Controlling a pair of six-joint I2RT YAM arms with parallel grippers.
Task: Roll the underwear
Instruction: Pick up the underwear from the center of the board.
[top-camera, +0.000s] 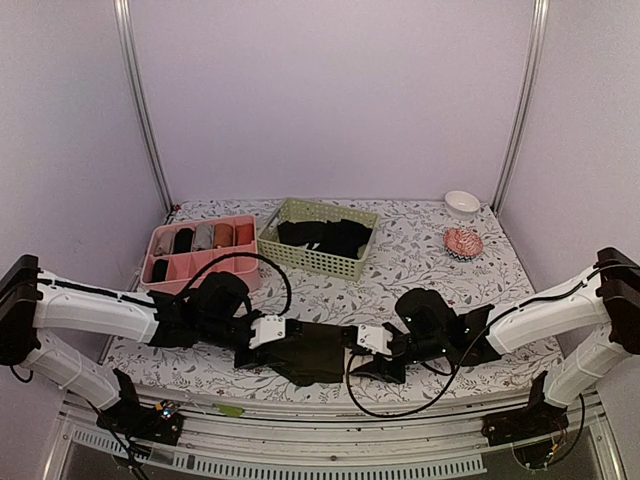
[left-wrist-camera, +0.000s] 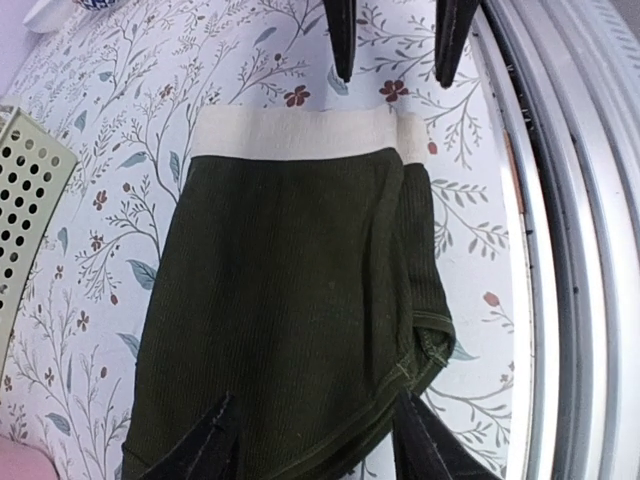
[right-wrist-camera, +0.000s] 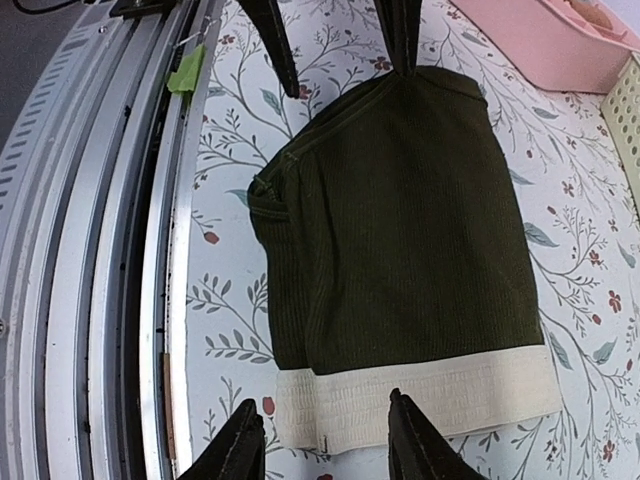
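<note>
Dark ribbed underwear (top-camera: 315, 352) lies flat at the near edge of the counter (top-camera: 420, 270), left tool (left-wrist-camera: 320, 440) part-open astride its hem end, right tool (right-wrist-camera: 325, 432) part-open astride the cream waistband (right-wrist-camera: 430, 398), evidently stationed at opposite ends to begin rolling; neither visibly pinches cloth.

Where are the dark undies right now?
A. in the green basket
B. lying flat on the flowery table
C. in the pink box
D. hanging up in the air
B: the underwear is spread flat on the flowery table, in front of the basket and the box and not inside either of them.
</note>
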